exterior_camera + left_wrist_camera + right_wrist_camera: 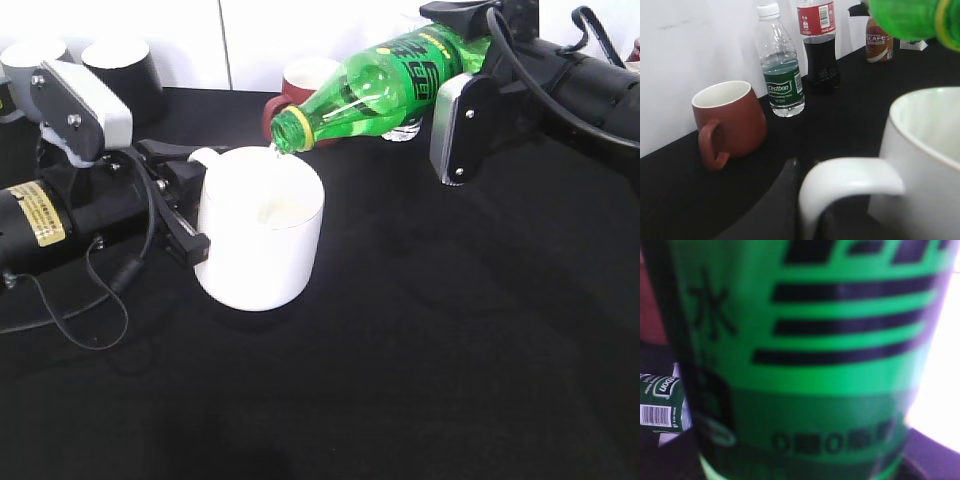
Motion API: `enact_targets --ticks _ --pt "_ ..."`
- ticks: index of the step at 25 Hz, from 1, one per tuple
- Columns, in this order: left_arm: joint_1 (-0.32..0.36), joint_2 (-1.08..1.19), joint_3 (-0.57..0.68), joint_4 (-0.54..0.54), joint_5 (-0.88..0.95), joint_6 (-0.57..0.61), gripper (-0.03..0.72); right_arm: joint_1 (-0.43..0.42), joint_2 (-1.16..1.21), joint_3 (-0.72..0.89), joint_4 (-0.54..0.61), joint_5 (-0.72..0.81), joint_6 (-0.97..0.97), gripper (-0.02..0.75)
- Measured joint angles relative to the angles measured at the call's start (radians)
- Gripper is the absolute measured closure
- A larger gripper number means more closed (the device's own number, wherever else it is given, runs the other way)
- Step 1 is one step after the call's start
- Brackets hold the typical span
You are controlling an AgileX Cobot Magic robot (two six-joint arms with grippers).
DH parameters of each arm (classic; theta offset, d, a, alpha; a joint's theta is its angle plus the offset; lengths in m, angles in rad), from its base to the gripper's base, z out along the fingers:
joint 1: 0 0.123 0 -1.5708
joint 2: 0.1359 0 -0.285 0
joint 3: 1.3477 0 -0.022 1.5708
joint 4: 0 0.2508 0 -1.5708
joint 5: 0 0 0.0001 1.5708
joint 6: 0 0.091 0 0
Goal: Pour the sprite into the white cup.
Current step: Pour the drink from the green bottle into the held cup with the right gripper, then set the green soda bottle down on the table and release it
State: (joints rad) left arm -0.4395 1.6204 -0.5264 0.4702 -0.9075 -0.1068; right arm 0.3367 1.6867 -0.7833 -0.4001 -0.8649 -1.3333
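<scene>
Pouring was under way: the right pincer [455, 45], clamped on the uncapped sprite [385, 85], tipped it over the white cup [262, 240], whose handle the left pincer [185, 205] clasped mid-desk [450, 350].

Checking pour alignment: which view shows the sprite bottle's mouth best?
Exterior view: the sprite bottle is tilted, its open mouth just above the white cup rim, a thin stream falling in. Left wrist view catches only a green sliver of the neck at the top edge. Right wrist view shows mostly blurred label.
</scene>
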Motion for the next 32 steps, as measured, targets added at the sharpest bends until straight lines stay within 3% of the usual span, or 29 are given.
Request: enact_targets --ticks 10,17,20,21,22,24,27,29,32 --pt "0.0 0.0 0.0 0.002 0.006 0.0 0.646 0.0 0.0 0.0 0.0 0.0 0.04 0.309" --pt "0.0 0.0 0.0 -0.041 0.006 0.0 0.646 0.034 0.052 0.056 0.031 -0.094 0.505 0.309" --pt "0.001 0.0 0.0 -0.143 -0.004 0.001 0.646 0.035 0.052 0.058 0.195 -0.103 1.038 0.309" --pt "0.01 0.006 0.0 -0.25 -0.054 0.007 0.646 0.035 0.052 0.058 0.259 -0.107 1.258 0.309" --pt "0.021 0.008 0.0 -0.342 -0.098 0.031 0.646 0.035 0.052 0.058 0.272 -0.111 1.325 0.309" --pt "0.068 0.009 -0.007 -0.47 -0.154 0.062 0.646 0.035 0.052 0.058 0.335 -0.113 1.366 0.309" --pt "0.164 0.081 -0.097 -0.499 -0.157 0.068 0.646 0.035 0.052 0.06 0.501 -0.116 1.325 0.309" --pt "0.186 0.146 -0.167 -0.502 -0.157 0.069 0.646 0.035 0.052 0.067 0.573 -0.117 1.286 0.309" --pt "0.19 0.335 -0.372 -0.501 -0.11 0.107 0.646 0.035 0.052 0.095 0.713 -0.118 1.199 0.309"
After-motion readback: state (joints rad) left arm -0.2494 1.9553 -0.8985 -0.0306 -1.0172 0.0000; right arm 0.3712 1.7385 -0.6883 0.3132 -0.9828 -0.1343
